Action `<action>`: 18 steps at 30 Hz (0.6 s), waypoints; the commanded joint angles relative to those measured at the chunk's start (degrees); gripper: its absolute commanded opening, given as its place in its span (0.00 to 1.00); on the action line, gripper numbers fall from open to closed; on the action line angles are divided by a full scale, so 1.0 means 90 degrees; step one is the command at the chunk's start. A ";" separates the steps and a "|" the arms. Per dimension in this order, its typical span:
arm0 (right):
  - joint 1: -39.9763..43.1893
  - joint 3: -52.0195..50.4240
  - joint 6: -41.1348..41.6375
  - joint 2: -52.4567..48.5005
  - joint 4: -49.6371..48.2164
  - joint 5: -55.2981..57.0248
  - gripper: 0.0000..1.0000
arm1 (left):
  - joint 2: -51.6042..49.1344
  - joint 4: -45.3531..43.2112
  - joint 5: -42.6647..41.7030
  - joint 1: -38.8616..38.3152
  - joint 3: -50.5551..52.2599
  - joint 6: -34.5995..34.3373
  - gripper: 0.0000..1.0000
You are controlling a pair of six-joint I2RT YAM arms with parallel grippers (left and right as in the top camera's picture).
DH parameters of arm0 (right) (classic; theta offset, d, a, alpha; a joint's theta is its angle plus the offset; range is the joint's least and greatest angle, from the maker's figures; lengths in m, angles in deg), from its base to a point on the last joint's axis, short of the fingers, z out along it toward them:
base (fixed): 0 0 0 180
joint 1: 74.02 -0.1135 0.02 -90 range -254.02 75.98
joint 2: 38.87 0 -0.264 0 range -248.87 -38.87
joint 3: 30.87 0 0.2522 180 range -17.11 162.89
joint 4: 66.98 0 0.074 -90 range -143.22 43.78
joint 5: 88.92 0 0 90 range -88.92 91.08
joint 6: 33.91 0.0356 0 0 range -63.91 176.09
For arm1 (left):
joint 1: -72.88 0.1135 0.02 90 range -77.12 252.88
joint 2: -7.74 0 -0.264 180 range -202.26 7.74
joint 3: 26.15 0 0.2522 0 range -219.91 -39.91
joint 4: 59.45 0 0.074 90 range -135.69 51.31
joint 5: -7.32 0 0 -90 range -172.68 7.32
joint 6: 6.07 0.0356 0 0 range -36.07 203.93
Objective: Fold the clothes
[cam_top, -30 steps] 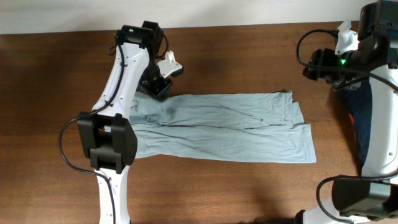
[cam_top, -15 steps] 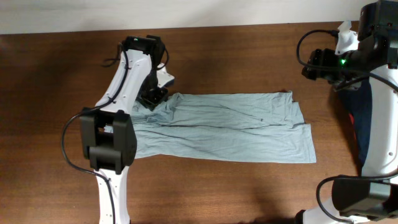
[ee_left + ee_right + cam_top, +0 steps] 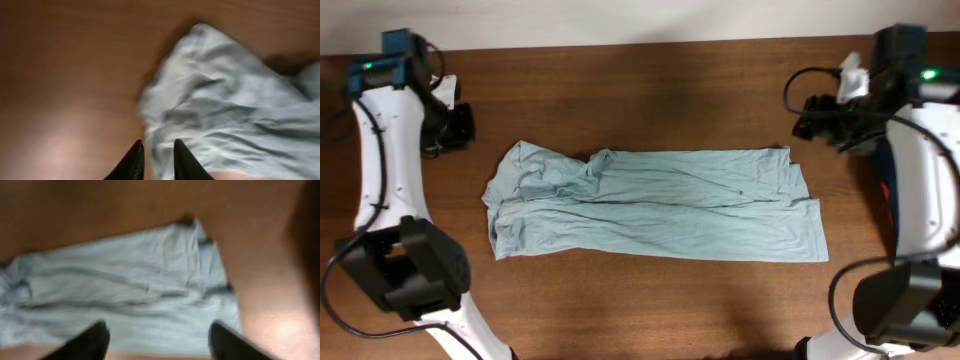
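Observation:
The clothes, a pale grey-blue T-shirt point(image 3: 660, 215), lie in a long wrinkled strip across the middle of the table, with the left end bunched and rumpled. My left gripper point(image 3: 455, 125) hangs off the shirt's upper left, apart from it. In the left wrist view its fingers point(image 3: 158, 143) stand a narrow gap apart with nothing between them, and the shirt point(image 3: 225, 100) lies below. My right gripper point(image 3: 807, 115) hovers above the shirt's upper right corner. The right wrist view shows those fingers point(image 3: 159, 326) spread wide and empty over the shirt point(image 3: 135, 285).
A dark navy garment point(image 3: 898, 215) with a red patch lies at the table's right edge under the right arm. Bare brown wood point(image 3: 650, 310) surrounds the shirt. The table's far edge point(image 3: 640, 45) meets a white wall.
My left arm has swung away from the shirt's left end to the table's far left. The shirt's left end now lies spread further left. My right gripper has shifted slightly left.

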 commanded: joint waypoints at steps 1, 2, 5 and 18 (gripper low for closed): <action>-0.0061 -0.1105 0.0546 -0.0080 -0.0835 -0.0073 0.34 | -0.0017 -0.0491 -0.1719 -0.0216 0.0826 0.0770 0.20; -0.0053 -0.1375 0.0653 -0.0085 -0.1115 -0.0070 0.30 | -0.0017 -0.0741 -0.1719 -0.0330 0.1112 0.0889 0.20; -0.0051 -0.2137 0.0772 -0.0170 -0.1999 -0.0075 0.23 | -0.0017 -0.1537 -0.1603 -0.0673 0.1897 0.0974 0.20; -0.0058 -0.2579 0.0772 -0.1547 -0.3648 0.0046 0.11 | -0.0019 -0.3662 -0.0197 -0.1013 0.4002 0.0799 0.20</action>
